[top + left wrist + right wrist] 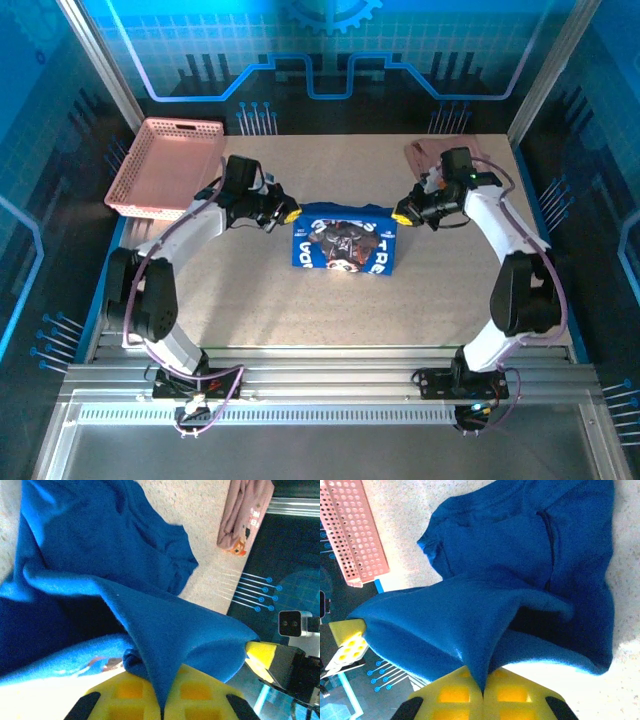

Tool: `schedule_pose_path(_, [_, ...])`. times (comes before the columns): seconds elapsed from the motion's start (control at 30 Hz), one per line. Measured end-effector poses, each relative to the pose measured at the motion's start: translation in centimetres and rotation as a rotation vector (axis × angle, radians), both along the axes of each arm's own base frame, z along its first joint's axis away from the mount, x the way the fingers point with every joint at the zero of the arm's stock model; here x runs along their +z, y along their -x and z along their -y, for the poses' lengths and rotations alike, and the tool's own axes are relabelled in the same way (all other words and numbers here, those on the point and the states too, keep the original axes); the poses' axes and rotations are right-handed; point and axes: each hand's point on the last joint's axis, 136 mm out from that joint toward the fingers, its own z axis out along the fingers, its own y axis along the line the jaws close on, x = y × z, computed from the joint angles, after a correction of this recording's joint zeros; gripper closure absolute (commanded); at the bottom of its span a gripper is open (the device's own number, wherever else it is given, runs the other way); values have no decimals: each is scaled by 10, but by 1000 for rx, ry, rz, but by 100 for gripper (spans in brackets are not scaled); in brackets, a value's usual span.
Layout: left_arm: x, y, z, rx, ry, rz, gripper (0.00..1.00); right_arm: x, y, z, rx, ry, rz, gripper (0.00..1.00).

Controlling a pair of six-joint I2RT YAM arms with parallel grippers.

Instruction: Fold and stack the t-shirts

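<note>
The blue t-shirt (345, 247) lies mid-frame on the table (240, 300), long axis left to right. The left pincer (287, 215) and right pincer (403, 214) each pinch an upper corner, and its body lies below them, equally near both.

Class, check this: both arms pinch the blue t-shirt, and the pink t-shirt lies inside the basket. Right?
No. The top external view shows the pink t-shirt on the table at the far right, outside the basket. The rest is right.
</note>
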Motion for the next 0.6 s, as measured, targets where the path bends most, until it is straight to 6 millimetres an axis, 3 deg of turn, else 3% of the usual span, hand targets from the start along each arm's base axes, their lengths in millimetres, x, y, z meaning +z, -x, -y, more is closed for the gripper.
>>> schedule_pose_path(0.23, [-38,-39,-4,-1,-31,-44,100,-35,-37,-3,15,5,-58,97])
schedule_pose_path(0.3, [-50,-54,-5,-1,-35,-54,95,-47,-50,-2,16,10,-72,90])
schedule_pose_path(0.37, [-59,-67,-5,-3,-37,-58,81,-58,-64,-1,14,12,-79,69])
schedule_pose_path(0.4, [-63,-76,-5,-2,-40,-58,68,-63,-73,2,7,21,-81,61])
schedule_pose_path(0.5, [-61,-103,-7,7,-37,-22,39,-69,-97,14,-15,36,-61,43])
schedule_pose_path(0.6, [-43,-119,-13,28,-25,24,18,-59,-109,28,-41,61,-24,35])
